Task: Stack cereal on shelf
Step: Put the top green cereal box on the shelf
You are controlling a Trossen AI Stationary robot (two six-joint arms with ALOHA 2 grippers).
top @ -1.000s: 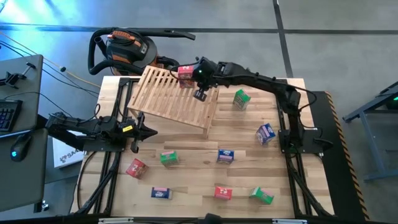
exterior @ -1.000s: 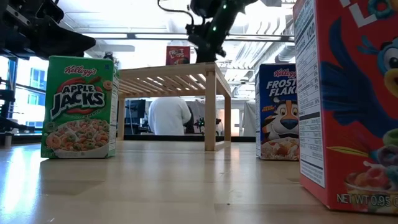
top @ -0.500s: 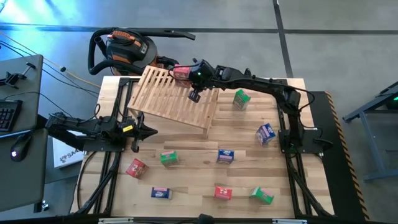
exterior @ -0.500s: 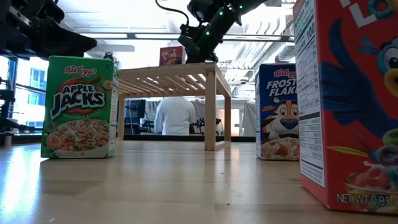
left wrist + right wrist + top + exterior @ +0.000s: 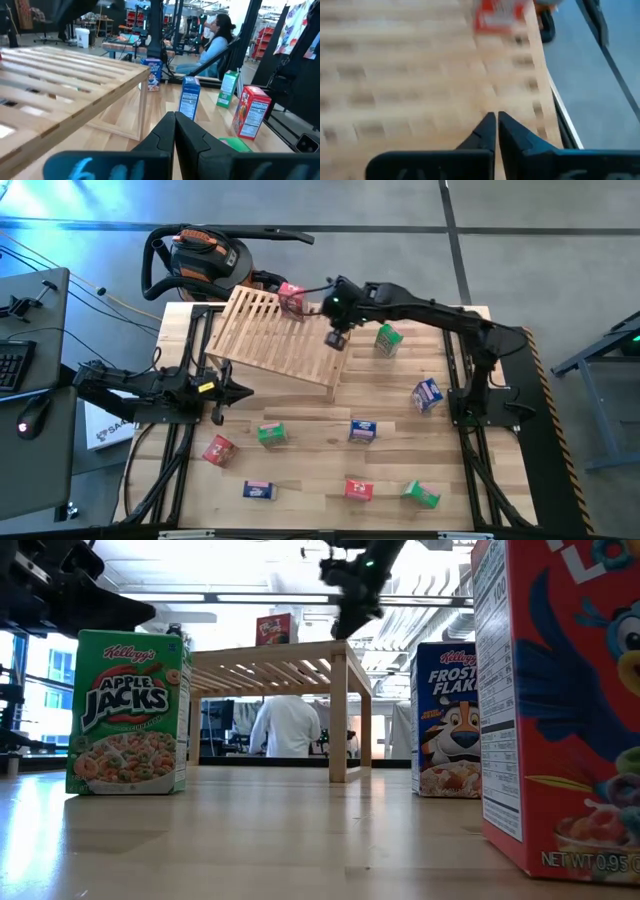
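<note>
The shelf (image 5: 285, 340) stands at the table's far left, tilted in the high view. One red cereal box (image 5: 292, 298) stands upright on its far edge, also seen as the red box (image 5: 273, 629) on the shelf top (image 5: 270, 652). My right gripper (image 5: 337, 341) hovers shut above the shelf's right part, to the right of that box and clear of it; its wrist view shows the shut tips (image 5: 496, 120) over the slats (image 5: 420, 75). My left gripper (image 5: 240, 392) waits shut at the table's left edge, near the shelf's near corner.
Several cereal boxes lie loose on the table: green (image 5: 388, 338) and blue (image 5: 428, 394) at the right, green (image 5: 271, 435), blue (image 5: 363, 430) and red (image 5: 218, 449) in the middle, blue (image 5: 260, 490), red (image 5: 359, 489) and green (image 5: 421, 494) near the front edge. A person (image 5: 283, 725) sits beyond the table.
My right gripper, shut throughout, first went toward the table's left up to the red box on the shelf, then drew back toward the right and rose. The red box has slid a little toward the left along the shelf's far edge and stays upright.
</note>
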